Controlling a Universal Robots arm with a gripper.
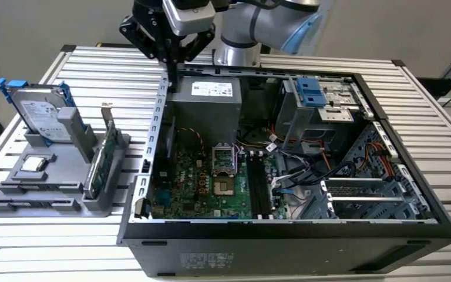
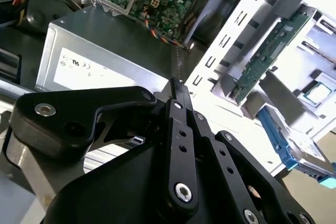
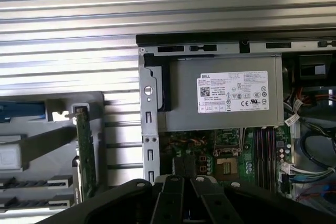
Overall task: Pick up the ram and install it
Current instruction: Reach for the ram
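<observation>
The tool (image 1: 171, 82), pressed together on nothing, hangs over the computer case's (image 1: 288, 238) edge by the power supply (image 1: 206, 103). Whether the ram sits in the holder (image 1: 53, 194) or the motherboard slots (image 1: 258, 188), I cannot tell.

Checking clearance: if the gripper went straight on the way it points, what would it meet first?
Likely the top of the grey power supply, near the case wall; the gripper hangs above that edge, depth unclear.

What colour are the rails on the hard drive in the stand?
Blue. The rails on the hard drive show best in the exterior view.
</observation>
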